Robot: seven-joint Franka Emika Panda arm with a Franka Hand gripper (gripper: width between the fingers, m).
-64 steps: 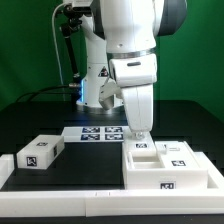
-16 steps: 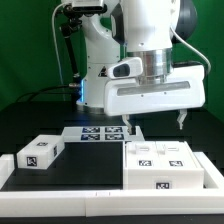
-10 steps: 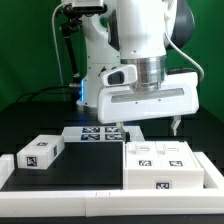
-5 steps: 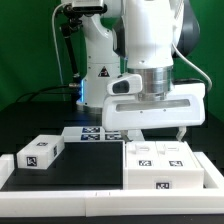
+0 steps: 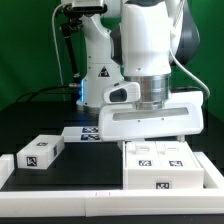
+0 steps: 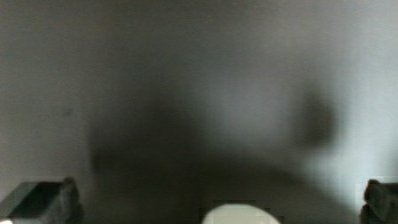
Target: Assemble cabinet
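The cabinet is a white box with coded tags on its top and front, standing on the black table at the exterior view's right. My gripper reaches down behind its back edge, jaws spread wide and empty. In the wrist view the gripper shows only dark fingertips at the picture's two sides, with nothing between them. The rest of that view is dark blur, with a pale round blob at the edge. A smaller white tagged block lies apart at the exterior view's left.
The marker board lies flat behind the block, partly hidden by my hand. A white rail runs along the table's front edge. The robot base and cables stand at the back.
My open gripper has come down steadily over the last second and a half to just behind the cabinet's back edge. The cabinet and the block have not moved.
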